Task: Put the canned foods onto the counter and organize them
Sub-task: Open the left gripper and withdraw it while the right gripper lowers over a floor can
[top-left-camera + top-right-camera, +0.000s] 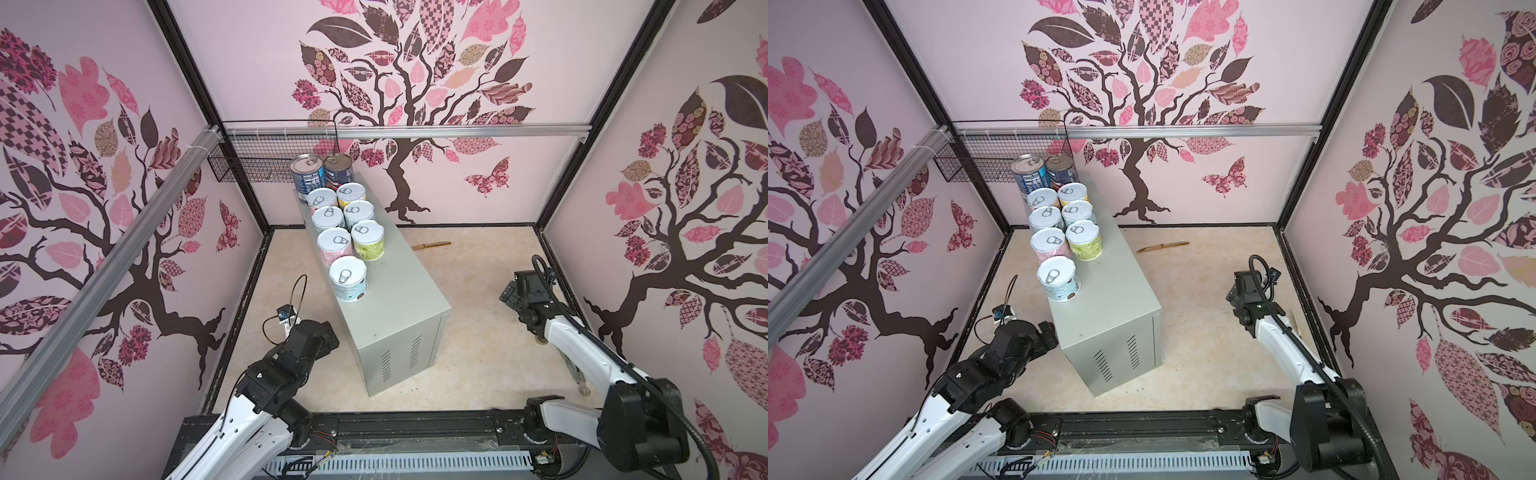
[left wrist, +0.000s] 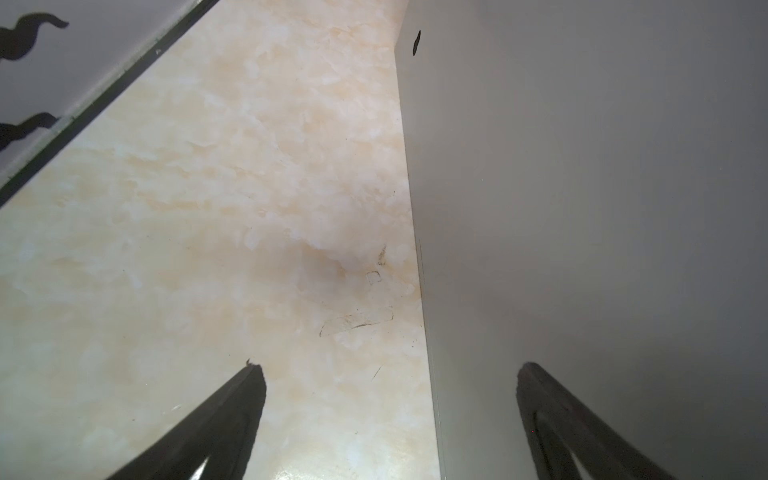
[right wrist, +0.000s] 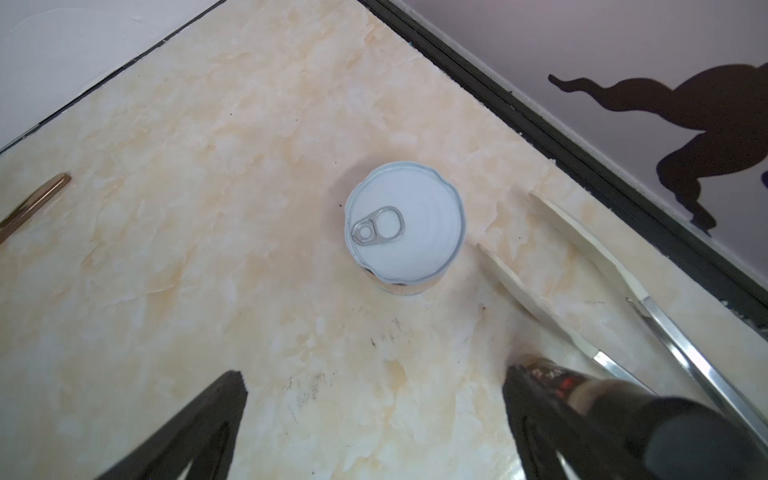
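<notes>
Standing in two rows on the counter [image 1: 401, 291] are nine canned foods [image 1: 335, 245], the two tall ones at its far end. One short can [image 3: 405, 222] sits upright on the floor [image 3: 208, 208] beside the tongs [image 3: 590, 253], below the right gripper [image 3: 374, 374], whose jaws gape empty. The left gripper [image 2: 390, 370], likewise spread and empty, hangs beside the counter's flank

A: Counter [image 1: 403, 291]: painted metal, matt grey, smooth. Floor [image 3: 208, 208]?
B: Marble-print sheet, slight sheen, scuffed. Short can [image 3: 405, 220]: white-coated lid, satin, with a bare metal pull tab.
A: Tall blue can [image 1: 306, 170]: bright metal lid, glossy label. Tongs [image 3: 590, 246]: polished steel arms, matt cream tips.
</notes>
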